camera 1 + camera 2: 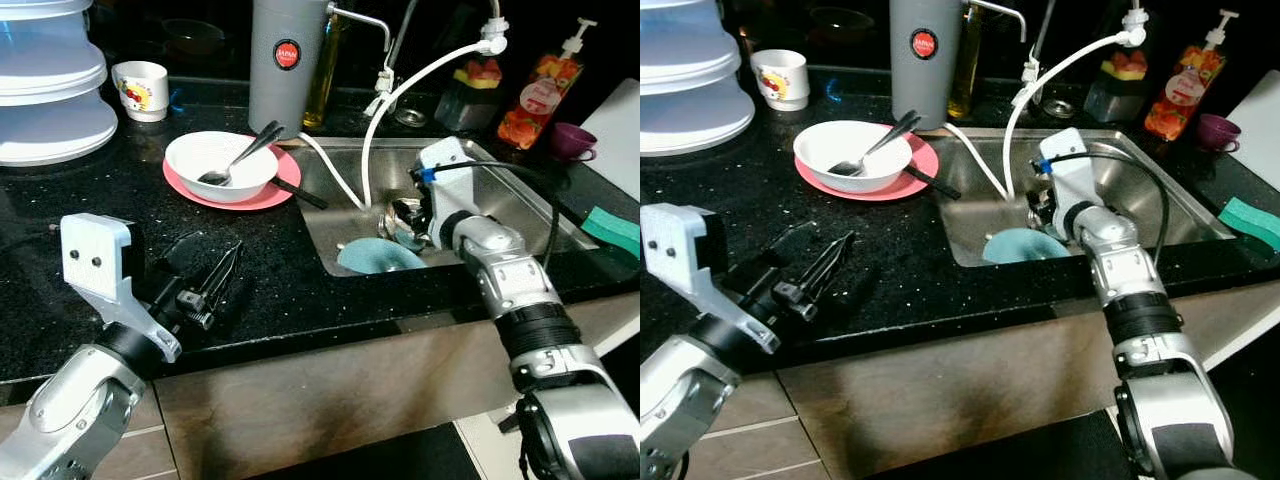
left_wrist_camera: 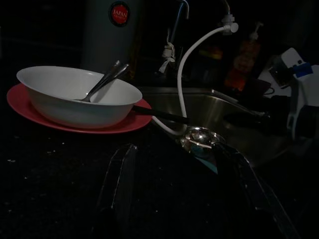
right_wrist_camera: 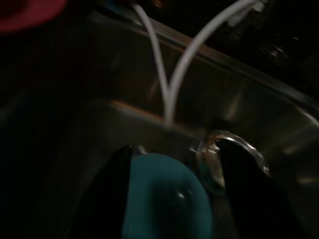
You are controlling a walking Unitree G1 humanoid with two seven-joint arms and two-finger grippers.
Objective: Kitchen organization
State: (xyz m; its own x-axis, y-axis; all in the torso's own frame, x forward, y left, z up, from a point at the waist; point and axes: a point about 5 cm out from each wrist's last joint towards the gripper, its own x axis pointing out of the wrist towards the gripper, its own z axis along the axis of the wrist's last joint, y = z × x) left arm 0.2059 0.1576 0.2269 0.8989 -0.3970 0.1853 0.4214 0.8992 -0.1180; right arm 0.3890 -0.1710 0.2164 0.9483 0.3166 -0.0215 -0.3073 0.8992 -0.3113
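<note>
A black speckled countertop (image 1: pixel 270 270) is seen running across the scene, with a steel sink (image 1: pixel 520 200) set into it on the robot's right. A stack of white lidded containers (image 1: pixel 45 85) is placed at the far left of the counter, and a tall grey canister (image 1: pixel 285 60) with a red round label stands at the back, just beside the sink's corner. A thin white hose (image 1: pixel 400 95) is looped from the tap area down into the basin.

A pink plate (image 1: pixel 275 190) is laid near the sink's left edge, and a white bowl (image 1: pixel 215 160) is set on it; a spoon (image 1: pixel 240 160) is propped inside the bowl with its handle leaning over the rim. A dark utensil handle is seen poking out from under the bowl toward the sink.

The right gripper (image 3: pixel 174 194) is held at the basin. Its fingers are held moderately apart, at a teal dish (image 1: pixel 380 257) that lies against the near wall of the sink; whether the fingers touch it cannot be told. A shiny metal ring (image 3: pixel 227 159) is seen beside one finger.

The left gripper (image 1: pixel 215 285) is held low over the bare countertop in front of the plate, its fingers spread apart with nothing between them.

A white cup (image 1: pixel 142 90), a soap pump bottle (image 1: pixel 545 90), a small purple cup (image 1: pixel 570 140) and a green sponge (image 1: pixel 612 228) are placed around the edges.
</note>
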